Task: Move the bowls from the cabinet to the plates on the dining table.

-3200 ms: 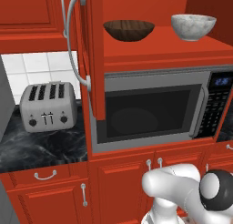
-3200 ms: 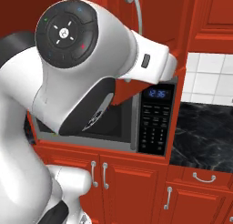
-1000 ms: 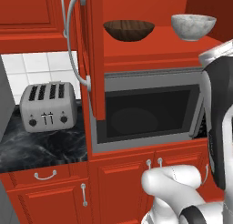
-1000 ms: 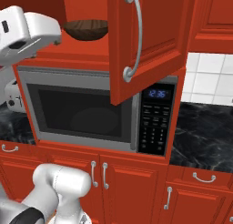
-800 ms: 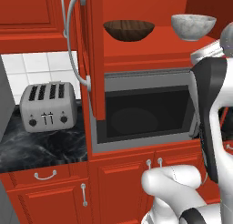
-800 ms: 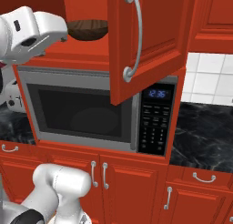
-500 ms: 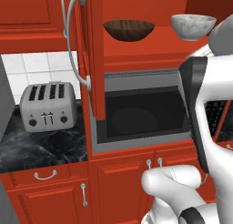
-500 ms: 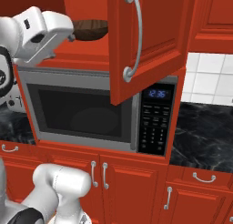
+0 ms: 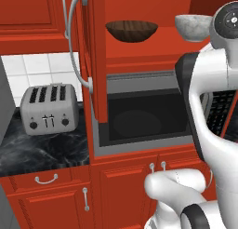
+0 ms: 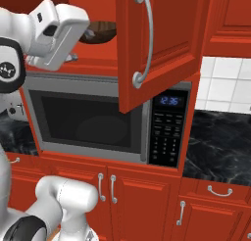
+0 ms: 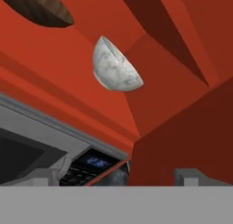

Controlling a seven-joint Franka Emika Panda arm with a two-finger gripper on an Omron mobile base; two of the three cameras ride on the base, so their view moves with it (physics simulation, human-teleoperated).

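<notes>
Two bowls sit apart on the red shelf of the open cabinet (image 9: pixel 139 60), above the grey microwave (image 10: pixel 98 122). The brown bowl (image 9: pixel 131 30) is wide, shallow and streaky like wood. The white bowl (image 11: pixel 114 66) is smaller, deeper and round, with grey marble swirls. The claw (image 11: pixel 113 175) is wide open below the white bowl, holding nothing. A shiny toaster (image 9: pixel 49 109) stands on the black stone counter (image 9: pixel 42 153).

microwave (image 10: pixel 98 122): built in above red cupboards, door shut, clock lit | toaster (image 9: pixel 49 108): silver, four slots, on black marble counter (image 9: pixel 42 153) left of microwave | tiles (image 10: pixel 225 83): white backsplash
</notes>
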